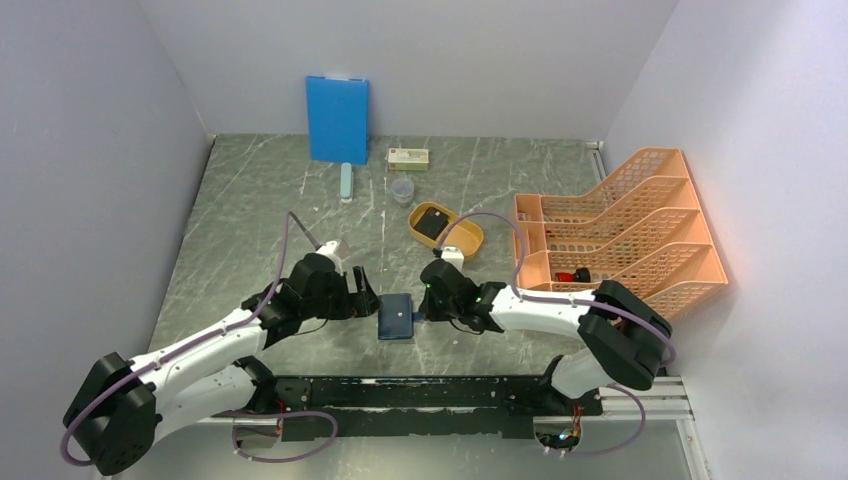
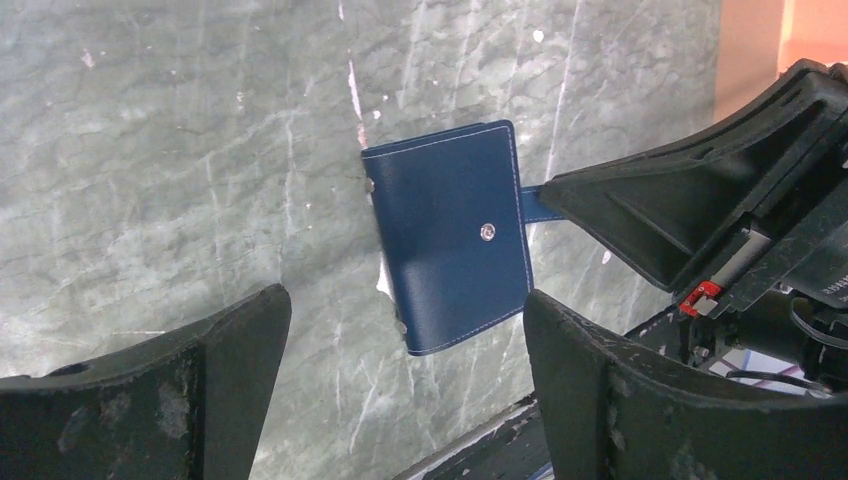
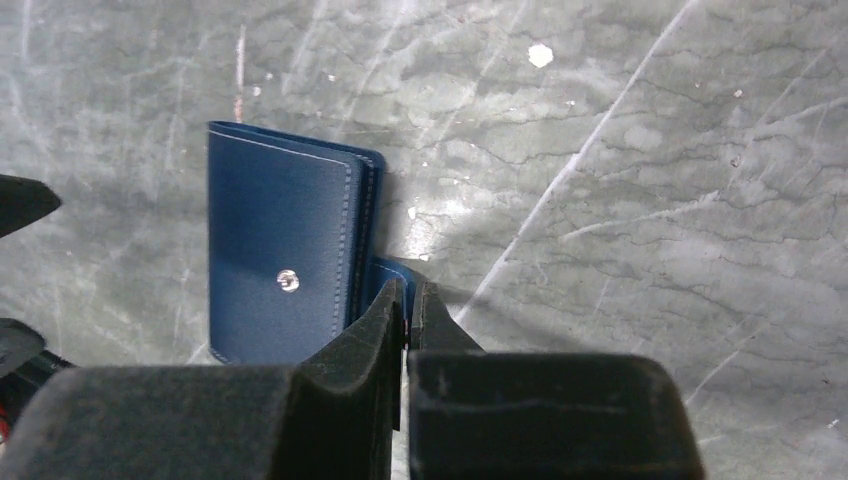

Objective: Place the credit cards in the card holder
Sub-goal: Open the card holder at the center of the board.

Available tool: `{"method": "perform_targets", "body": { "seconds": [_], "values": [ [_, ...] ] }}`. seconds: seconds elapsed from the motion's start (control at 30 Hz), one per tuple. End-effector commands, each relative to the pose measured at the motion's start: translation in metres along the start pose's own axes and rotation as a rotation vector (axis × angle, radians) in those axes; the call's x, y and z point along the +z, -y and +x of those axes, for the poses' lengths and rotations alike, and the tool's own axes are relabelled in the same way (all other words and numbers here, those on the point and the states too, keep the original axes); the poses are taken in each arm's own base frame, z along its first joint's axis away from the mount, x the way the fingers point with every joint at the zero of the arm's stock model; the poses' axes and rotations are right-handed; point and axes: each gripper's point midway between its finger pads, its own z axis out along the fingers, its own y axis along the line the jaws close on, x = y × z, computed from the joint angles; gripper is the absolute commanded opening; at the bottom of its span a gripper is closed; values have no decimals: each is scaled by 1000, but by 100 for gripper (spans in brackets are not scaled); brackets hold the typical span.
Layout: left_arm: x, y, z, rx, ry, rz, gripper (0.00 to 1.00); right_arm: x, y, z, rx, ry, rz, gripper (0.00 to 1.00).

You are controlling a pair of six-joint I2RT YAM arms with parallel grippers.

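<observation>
R gripper (image 3: 408,300) pinched tight on clasp tab (image 3: 392,272); L gripper (image 2: 405,300) wide open, empty; best: lift tab slow, L pinning card holder (image 3: 275,255) flat.

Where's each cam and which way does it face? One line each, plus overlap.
Top: above and behind the bases, looking down at the table; both arms, left gripper and right gripper flanking the card holder.
Left wrist: on left arm, looking down past its open fingers at the card holder and right gripper.
Right wrist: on right arm, looking down; shut fingers pinch the tab.
Shared: card holder in all three.
</observation>
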Motion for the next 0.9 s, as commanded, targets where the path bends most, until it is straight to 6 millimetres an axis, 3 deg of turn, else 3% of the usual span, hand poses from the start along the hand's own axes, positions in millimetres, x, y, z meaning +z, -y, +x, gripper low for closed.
{"method": "perform_targets", "body": {
  "seconds": [0.0,0.27,0.5,0.87],
  "values": [
    [1,19,-3,50,2,89,92,-16,-21,-20,-56,55,-78,0],
    [13,34,7,76,-33,106,94,-29,-35,-13,-63,41,-182,0],
    [22,44,15,98,-45,62,97,-29,-34,-7,-60,34,-196,0],
    [0,27,-16,96,114,-83,97,-31,-31,-4,-68,41,-212,0]
  ]
}}
